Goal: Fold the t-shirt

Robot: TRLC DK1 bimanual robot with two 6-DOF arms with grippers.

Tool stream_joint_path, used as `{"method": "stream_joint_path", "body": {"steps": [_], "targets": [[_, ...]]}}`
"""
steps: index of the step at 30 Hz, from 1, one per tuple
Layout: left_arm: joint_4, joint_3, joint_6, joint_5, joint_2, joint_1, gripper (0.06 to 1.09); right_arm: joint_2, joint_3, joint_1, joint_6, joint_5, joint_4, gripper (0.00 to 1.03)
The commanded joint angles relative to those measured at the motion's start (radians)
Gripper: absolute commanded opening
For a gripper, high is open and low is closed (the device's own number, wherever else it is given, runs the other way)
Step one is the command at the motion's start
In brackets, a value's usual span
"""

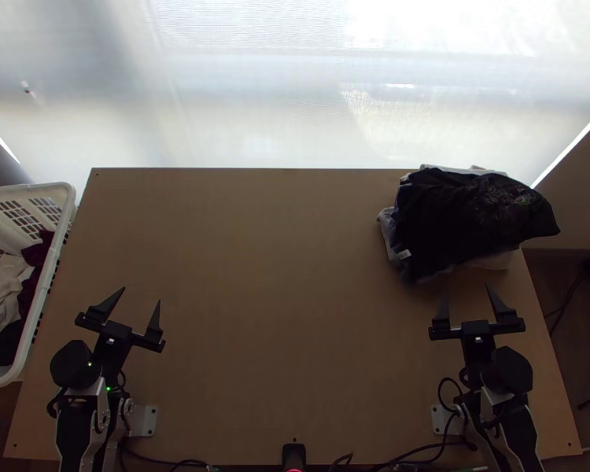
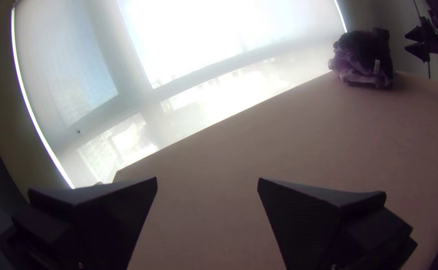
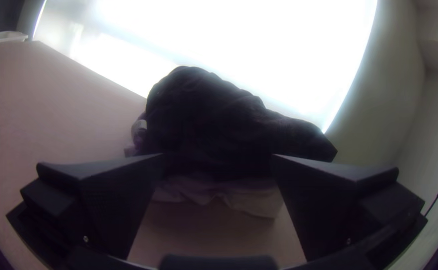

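Rumpled black cloth [image 1: 460,220] heaped on wooden table [image 1: 287,315].

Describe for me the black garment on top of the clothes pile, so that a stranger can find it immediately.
Start at the wooden table and go to its far right corner, near the bright window. A pile of clothes sits there, and the black garment drapes over its top. Its dark fabric and small print distinguish it from the paler cloth underneath.

Table [image 1: 287,299] middle free; clothes pile [image 1: 468,224] (bulky) blocks far-right corner.
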Motion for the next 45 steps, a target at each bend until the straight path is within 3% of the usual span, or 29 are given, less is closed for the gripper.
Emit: {"method": "stream_joint_path", "body": {"steps": [1, 11, 18, 27, 32, 38, 45], "targets": [[-0.002, 0.0, 0.0, 0.006, 0.0, -0.003, 1.04, 0.0, 0.0, 0.016, 0.002, -0.008, -0.001, 0.98], [-0.002, 0.0, 0.0, 0.006, 0.0, -0.003, 1.04, 0.0, 0.0, 0.019, 0.003, -0.015, -0.004, 0.98], [-0.014, 0.002, 0.0, 0.075, 0.0, -0.003, 1.04, -0.001, 0.0, 0.058, 0.003, -0.021, -0.004, 0.98], [-0.015, 0.002, 0.0, 0.081, -0.001, -0.004, 1.04, -0.001, 0.0, 0.062, 0.013, -0.022, -0.004, 0.98], [-0.015, 0.002, 0.0, 0.081, -0.001, -0.004, 1.04, -0.001, 0.0, 0.098, 0.138, -0.028, -0.006, 0.98], [-0.015, 0.002, -0.001, 0.084, -0.001, -0.006, 1.04, -0.001, 0.0, 0.129, 0.157, -0.028, -0.009, 0.98], [-0.023, 0.002, -0.053, 0.198, 0.0, -0.073, 1.04, 0.0, 0.0, 0.114, 0.144, -0.028, -0.007, 0.98]]}}
